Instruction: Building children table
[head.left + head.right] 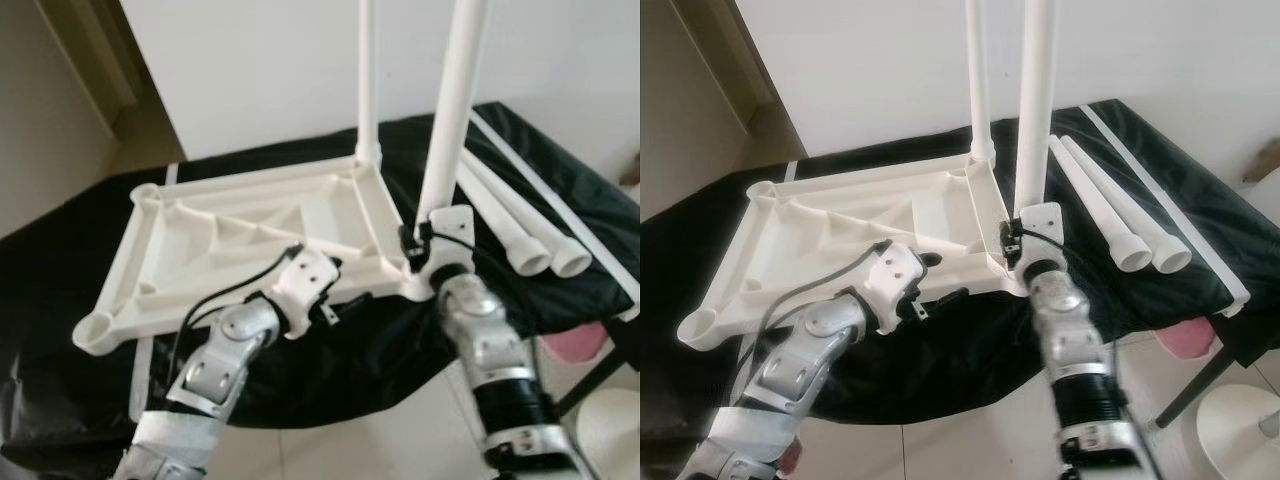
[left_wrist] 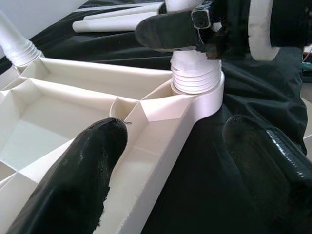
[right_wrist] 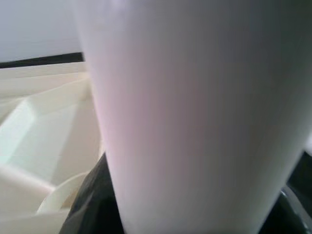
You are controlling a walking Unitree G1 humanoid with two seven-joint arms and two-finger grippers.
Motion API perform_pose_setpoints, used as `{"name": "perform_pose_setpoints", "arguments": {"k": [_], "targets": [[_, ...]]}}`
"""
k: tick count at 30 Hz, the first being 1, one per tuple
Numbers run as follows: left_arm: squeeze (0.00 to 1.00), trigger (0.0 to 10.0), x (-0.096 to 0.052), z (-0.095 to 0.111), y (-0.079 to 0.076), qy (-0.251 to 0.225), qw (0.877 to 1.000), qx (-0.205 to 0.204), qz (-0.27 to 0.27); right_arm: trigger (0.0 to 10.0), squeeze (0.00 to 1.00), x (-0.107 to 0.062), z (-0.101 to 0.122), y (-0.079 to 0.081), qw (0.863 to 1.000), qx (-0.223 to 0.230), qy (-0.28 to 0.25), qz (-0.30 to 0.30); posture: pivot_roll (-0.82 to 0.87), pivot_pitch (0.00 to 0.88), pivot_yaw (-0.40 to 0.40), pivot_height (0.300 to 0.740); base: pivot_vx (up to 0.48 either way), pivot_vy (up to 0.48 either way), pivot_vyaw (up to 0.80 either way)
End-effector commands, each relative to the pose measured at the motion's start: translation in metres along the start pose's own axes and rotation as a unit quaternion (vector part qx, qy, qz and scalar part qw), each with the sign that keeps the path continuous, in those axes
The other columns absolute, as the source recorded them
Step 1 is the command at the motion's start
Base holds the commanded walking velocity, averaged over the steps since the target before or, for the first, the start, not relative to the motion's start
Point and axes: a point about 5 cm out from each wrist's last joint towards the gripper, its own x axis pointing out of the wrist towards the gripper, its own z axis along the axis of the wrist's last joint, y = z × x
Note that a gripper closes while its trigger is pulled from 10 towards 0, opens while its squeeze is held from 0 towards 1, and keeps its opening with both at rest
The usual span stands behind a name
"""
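- The white tabletop point(image 1: 250, 240) lay upside down across the centre-left of the frame on a surface draped in a black cloth point(image 1: 560, 210), ribs up and round sockets at its corners; the near-left socket point(image 1: 97, 330) was empty.
- The left claw point(image 1: 325, 295), at lower centre, reached over the tabletop's near rim. In the left wrist view its fingers point(image 2: 83, 170) were spread, one over the ribbed inside and one outside over the cloth, straddling the rim without visibly clamping it.
- A thin leg point(image 1: 367, 80) stood upright in the far-right socket, at upper centre.
- Just right of it, the right claw point(image 1: 425, 240) was pinched around the base of a second upright leg point(image 1: 455, 100), whose threaded end sat in the near-right socket point(image 2: 197, 92).
- Two loose legs point(image 1: 520, 225) lay side by side on the cloth at centre right.
- By my judgement the parts were light, stiff moulded plastic with a smooth, slippery finish. The leg was best gripped low, near the thread, for turning; the tabletop was best steadied by its rim or a rib, since it could slide on the cloth.
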Motion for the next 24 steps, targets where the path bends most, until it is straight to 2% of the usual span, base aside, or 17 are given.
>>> {"name": "perform_pose_setpoints", "arguments": {"k": [1,2,4,9,14,22,23,24], "targets": [[0.0,10.0,-0.002,-0.003,0.0,0.009,1.0,-0.002,0.003,10.0,0.0,-0.009,-0.033,-0.013,0.994,0.022,0.08,-0.071,-0.03,0.0,0.109,0.74,0.0,0.0,0.0],[0.0,10.0,-0.002,-0.003,-0.001,0.009,1.0,-0.002,0.001,10.0,0.0,-0.011,-0.032,-0.003,0.995,0.025,0.078,-0.059,-0.03,0.0,0.11,0.74,0.0,0.0,0.0],[0.0,10.0,-0.001,-0.003,-0.001,0.008,1.0,-0.002,-0.001,10.0,0.0,-0.012,-0.028,0.005,0.996,0.031,0.069,-0.036,-0.03,0.0,0.113,0.74,0.0,0.0,0.0],[0.0,10.0,0.0,-0.002,-0.001,0.008,1.0,0.002,-0.005,10.0,0.0,-0.01,-0.024,-0.001,0.996,0.019,0.069,-0.045,-0.03,0.0,0.112,0.74,0.0,0.0,0.0],[0.0,10.0,-0.001,-0.001,0.0,0.007,1.0,0.002,-0.003,10.0,0.0,-0.011,-0.02,0.007,0.996,0.031,0.066,-0.046,-0.03,0.0,0.114,0.74,0.0,0.0,0.0],[0.0,10.0,0.001,0.0,-0.001,0.004,1.0,0.002,-0.009,10.0,0.0,-0.01,-0.012,0.001,0.997,0.029,0.044,-0.052,-0.03,0.0,0.115,0.74,0.0,0.0,0.0],[0.0,10.0,0.001,0.0,-0.001,0.004,1.0,0.002,-0.008,10.0,1.0,-0.01,-0.011,0.0,0.997,0.03,0.04,-0.053,-0.04,0.0,0.114,0.74,0.0,0.0,0.0],[0.0,10.0,0.001,0.0,-0.001,0.004,1.0,0.002,-0.008,10.0,1.0,-0.01,-0.011,0.0,0.997,0.03,0.04,-0.053,-0.04,0.0,0.114,0.74,0.0,0.0,0.0]]}}
